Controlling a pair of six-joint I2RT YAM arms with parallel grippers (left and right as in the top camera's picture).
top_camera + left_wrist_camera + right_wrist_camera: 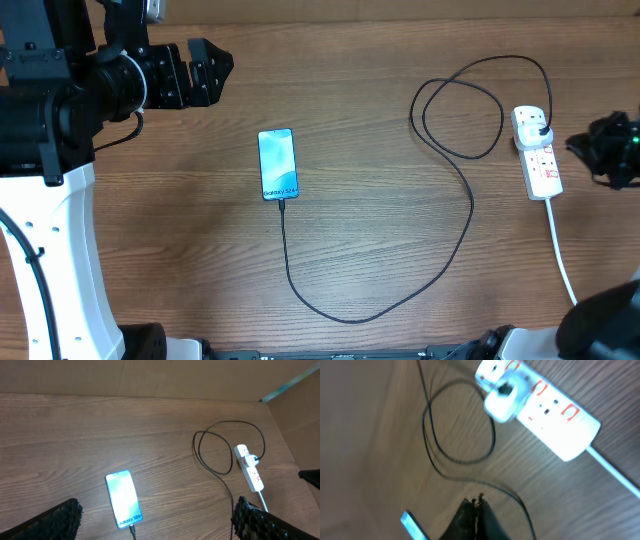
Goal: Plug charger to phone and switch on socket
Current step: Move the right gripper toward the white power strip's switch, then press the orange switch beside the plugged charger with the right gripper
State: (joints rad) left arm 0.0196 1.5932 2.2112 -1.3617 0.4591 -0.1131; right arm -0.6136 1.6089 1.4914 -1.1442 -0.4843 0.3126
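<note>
Left gripper (212,70): released, fingers spread wide. In its wrist view the two fingers (55,520) frame the bottom corners with the phone between them. It hangs over the far left of the table, well apart from the phone, and holds nothing.

Right gripper (608,150): clenched. In its wrist view (475,505) the two fingers meet at the tips with nothing between them. From overhead it sits just to the right of the power strip (537,152), near it but not touching.

Phone (278,164): flat on the wood, left of centre, screen lit light blue and reading "Galaxy S24+". Also in the left wrist view (124,499).

Cable (470,215): black and thin. One end is seated in the near short edge of the phone. From there it runs toward me, sweeps right in a wide curve, climbs, makes one closed loop and arcs over to the strip.

Plug (502,397): sits in the outlet at the far end of the strip, the dark cable end entering a white block.

Switches (570,410): red-marked; I cannot tell their position from any view.

White cord (562,255): leaves the strip's near end and runs off the near edge.
</note>
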